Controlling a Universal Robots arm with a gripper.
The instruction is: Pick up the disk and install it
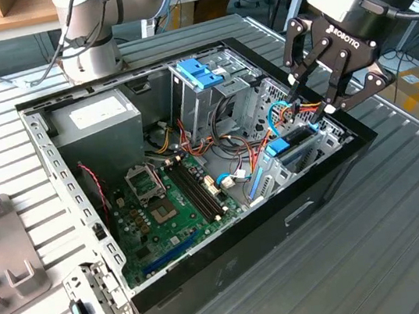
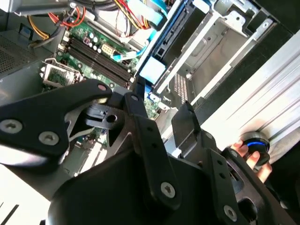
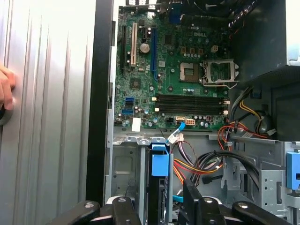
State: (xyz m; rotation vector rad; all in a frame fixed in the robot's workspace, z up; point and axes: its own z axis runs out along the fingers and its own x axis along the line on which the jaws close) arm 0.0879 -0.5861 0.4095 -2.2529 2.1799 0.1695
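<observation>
Exterior view: black angular tool [image 1: 313,106], spread open, above the flat dark disk [image 1: 294,150] framed in blue plastic, inside the black metal case [image 1: 234,272]

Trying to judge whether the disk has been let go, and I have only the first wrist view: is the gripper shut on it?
Observer: No. In the exterior view the gripper is open, its fingers spread, with the fingertips above the disk and not closed on it.
Operator: A hand shows at the edge of my picture. What is it on?
Observer: In the second wrist view the hand has its fingertips against a round dark knob with a glowing blue ring.
</observation>
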